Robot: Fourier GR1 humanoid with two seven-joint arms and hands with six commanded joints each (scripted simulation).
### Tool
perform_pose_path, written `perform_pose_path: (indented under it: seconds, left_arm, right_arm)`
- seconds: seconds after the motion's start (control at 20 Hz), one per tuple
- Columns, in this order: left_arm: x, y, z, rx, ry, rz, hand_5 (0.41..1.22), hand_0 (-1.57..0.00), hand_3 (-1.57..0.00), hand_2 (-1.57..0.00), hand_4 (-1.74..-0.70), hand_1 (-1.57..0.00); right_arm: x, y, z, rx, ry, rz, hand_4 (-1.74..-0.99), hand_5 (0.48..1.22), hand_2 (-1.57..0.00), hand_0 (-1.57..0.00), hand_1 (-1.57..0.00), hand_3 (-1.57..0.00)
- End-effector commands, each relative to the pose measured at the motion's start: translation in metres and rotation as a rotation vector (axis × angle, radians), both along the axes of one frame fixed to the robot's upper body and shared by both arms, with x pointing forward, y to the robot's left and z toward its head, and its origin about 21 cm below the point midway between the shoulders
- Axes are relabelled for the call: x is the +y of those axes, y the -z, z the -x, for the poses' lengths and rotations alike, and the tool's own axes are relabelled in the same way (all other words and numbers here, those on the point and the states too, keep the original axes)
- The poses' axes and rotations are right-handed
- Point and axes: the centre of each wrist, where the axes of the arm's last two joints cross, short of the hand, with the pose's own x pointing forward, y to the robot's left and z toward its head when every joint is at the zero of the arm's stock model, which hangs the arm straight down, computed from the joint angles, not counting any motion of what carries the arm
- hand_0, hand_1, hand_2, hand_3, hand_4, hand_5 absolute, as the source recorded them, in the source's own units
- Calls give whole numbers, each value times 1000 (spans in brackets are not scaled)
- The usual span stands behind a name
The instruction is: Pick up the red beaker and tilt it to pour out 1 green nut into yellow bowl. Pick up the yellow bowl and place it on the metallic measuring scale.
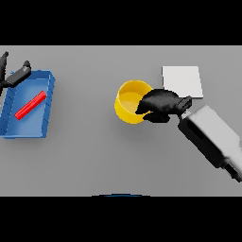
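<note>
The yellow bowl (128,101) stands at the table's middle, slightly tilted, with its opening facing up. My right hand (160,105) grips its right rim, fingers curled over the edge. Just behind and to the right of the hand lies the flat pale metallic scale (183,79). My left hand (13,75) hovers at the far left over the back corner of the blue tray, fingers straight. A red object (30,105) lies flat in that tray. No green nut can be made out.
The blue tray (49,97) sits at the left side of the grey table. My right forearm (212,137) reaches in from the lower right.
</note>
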Motion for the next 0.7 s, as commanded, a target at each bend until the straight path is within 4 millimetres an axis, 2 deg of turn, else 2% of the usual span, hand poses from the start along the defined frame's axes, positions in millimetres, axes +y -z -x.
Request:
perform_pose_path:
  seconds: [0.0, 0.1, 0.2, 0.25, 0.5, 0.65]
  left_arm:
    - [-5, 2, 1, -1, 9, 2, 737, 1, 1, 1, -798, 1]
    - [-5, -2, -1, -1, 11, -7, 741, 1, 1, 1, -799, 1]
    - [-2, -1, -1, 0, 6, -10, 747, 1, 1, 1, -795, 1]
    - [0, -3, -2, 1, 0, -12, 748, 1, 1, 1, -794, 1]
    - [1, -5, -5, 4, -4, 0, 754, 1, 1, 1, -799, 1]
    - [4, 0, -1, 6, -6, -3, 755, 1, 1, 1, -802, 1]
  right_arm:
    - [1, -3, -3, -2, 4, 2, -1724, 1218, -1556, -1560, -1546, -1361]
    - [1, -10, -8, 2, 7, -7, -1723, 1218, -1561, -1564, -1555, -1319]
    - [-11, -17, -16, -36, 55, -3, -1723, 1219, -1565, -1566, -1561, -1269]
    - [-15, -19, -18, -61, 72, 8, -1723, 1220, -1566, -1471, -1535, -1279]
    - [-36, -30, -36, -117, 168, 34, -1726, 1221, -1569, -1538, -1559, -1406]
    - [-54, -31, -48, -132, 218, 52, -1725, 1221, -1570, -1554, -1565, -1380]
